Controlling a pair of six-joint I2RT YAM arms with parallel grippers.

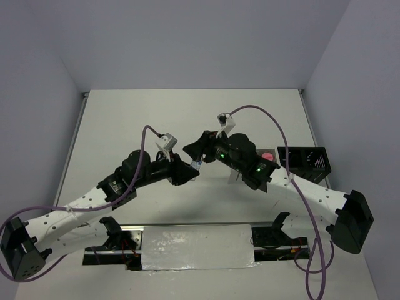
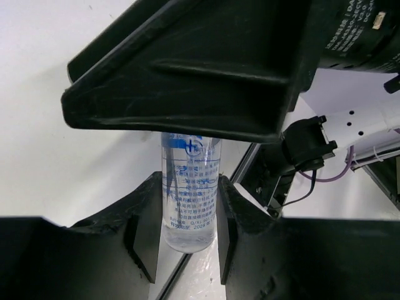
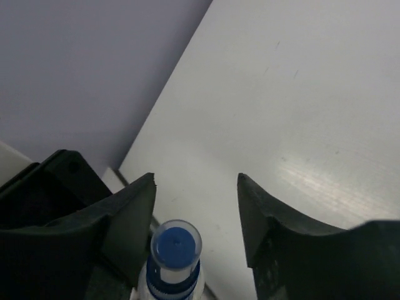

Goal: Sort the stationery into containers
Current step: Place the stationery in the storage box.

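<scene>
while the left gripper clamps the blue-capped bottle, its print unreadable, the right gripper gapes around its cap; black mesh box contents unclear.

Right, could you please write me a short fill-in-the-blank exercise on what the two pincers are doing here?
1. The left pincer is shut on a small clear ____.
2. The cap of that bottle is ____.
3. The right pincer stands ____ about the cap.
4. The black mesh box sits by the ____ arm.
Missing words: bottle, blue, open, right.
</scene>
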